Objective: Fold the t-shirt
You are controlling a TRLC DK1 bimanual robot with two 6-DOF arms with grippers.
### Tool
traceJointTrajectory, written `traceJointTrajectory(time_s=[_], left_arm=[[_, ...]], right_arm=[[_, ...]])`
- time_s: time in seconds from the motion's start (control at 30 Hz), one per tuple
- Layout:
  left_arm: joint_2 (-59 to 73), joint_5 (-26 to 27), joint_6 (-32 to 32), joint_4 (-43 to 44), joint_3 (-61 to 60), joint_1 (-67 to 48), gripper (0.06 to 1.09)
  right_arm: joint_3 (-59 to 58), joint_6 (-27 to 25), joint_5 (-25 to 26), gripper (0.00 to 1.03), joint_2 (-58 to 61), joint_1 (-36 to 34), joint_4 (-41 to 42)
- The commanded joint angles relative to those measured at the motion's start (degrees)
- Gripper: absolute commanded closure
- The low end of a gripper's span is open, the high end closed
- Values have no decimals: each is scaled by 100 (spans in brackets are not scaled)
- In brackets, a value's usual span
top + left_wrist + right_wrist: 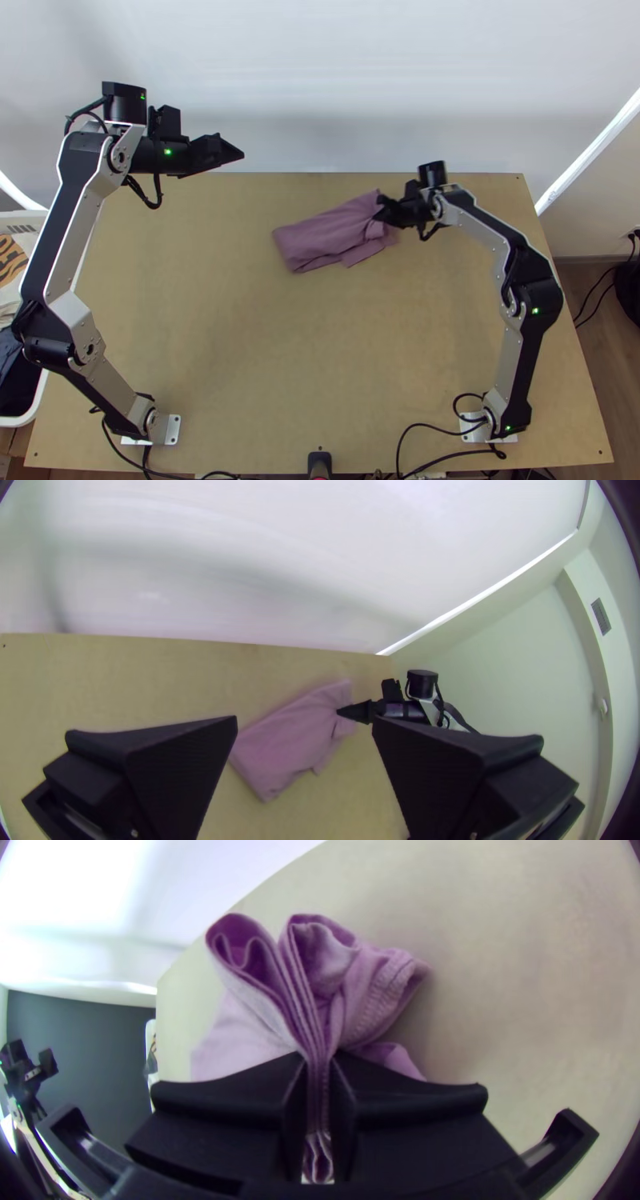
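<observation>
Gripping the shirt (320,238) by its right end, the right claw (319,1057) was closed on several gathered layers. The rest of the cloth lay on the bench (320,360), running out to the left of that claw as a long bundle with a fairly straight edge at its far end. Just ahead of the claw the layers stood up in 2 open loops, with a stitched seam (385,987) beside them. A flap (364,254) stuck out on the near side, a little left of the claw. The left claw (305,719) was wide and held nothing, well apart from the shirt, out by the bench's far edge.

The job looked well along to me: the shirt was down to a narrow, layered shape, so the main folds seemed done. Whether both sleeves were tucked in, I couldn't tell. Left to do, as I judged it, was smoothing the bunched end at the right claw, squaring up the flap and perhaps making 1 more fold across before letting go.
</observation>
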Motion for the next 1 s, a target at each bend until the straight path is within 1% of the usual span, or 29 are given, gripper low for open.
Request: traceJointTrajectory(time_s=[0.0, 0.1, 0.2, 0.33, 0.47, 0.67, 0.83, 0.97], left_arm=[[-239, -10, 93, -59, -143, 37, 10], [-257, -10, 128, -59, -195, 54, 10], [-274, -10, 137, -59, -222, 89, 10], [-300, -10, 137, -59, -239, 116, 10], [-327, -10, 137, -59, -248, 151, 10], [-344, -10, 163, -59, -266, 204, 10], [-344, -10, 189, -50, -292, 186, 10], [-344, -10, 189, -41, -292, 151, 10]], right_arm=[[476, -68, 71, 100, 336, -289, 48], [934, -24, 71, 100, 600, -544, 48], [1487, 125, 141, 100, 890, -773, 31], [2305, 538, 466, 100, 1321, -1045, -110], [2630, 960, 791, 100, 1461, -1291, -110], [2568, 1250, 1239, 100, 1444, -1757, -189], [2015, 1242, 1362, 100, 1127, -2188, -286], [1408, 1057, 1512, 100, 758, -2513, -233]])
